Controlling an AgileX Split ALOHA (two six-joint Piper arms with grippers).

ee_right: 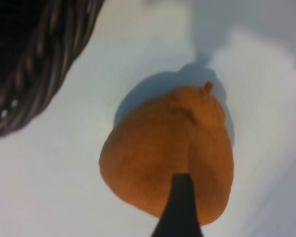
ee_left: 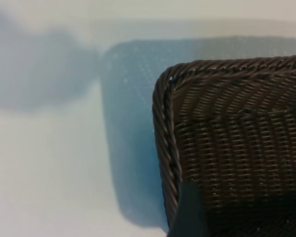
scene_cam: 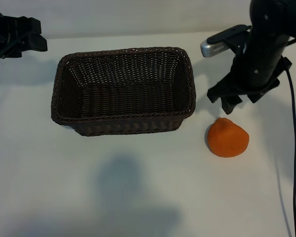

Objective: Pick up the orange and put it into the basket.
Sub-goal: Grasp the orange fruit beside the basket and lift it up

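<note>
The orange (scene_cam: pixel 228 138) lies on the white table, just right of the basket (scene_cam: pixel 64 106) and apart from it. It fills the right wrist view (ee_right: pixel 163 153), knobby top pointing away. My right gripper (scene_cam: pixel 242 101) hangs open just behind and above the orange, not touching it. One of its dark fingers (ee_right: pixel 180 210) shows in front of the fruit. The dark brown wicker basket is empty, and one of its corners (ee_left: pixel 163 94) shows in the left wrist view. My left gripper (scene_cam: pixel 37 42) is parked at the far left, behind the basket, open and holding nothing.
A black cable (scene_cam: pixel 295 148) runs down the table's right side from the right arm. A silver-tipped camera bar (scene_cam: pixel 214 47) juts from that arm toward the basket's far right corner. White table surface (scene_cam: pixel 138 187) spreads in front of the basket.
</note>
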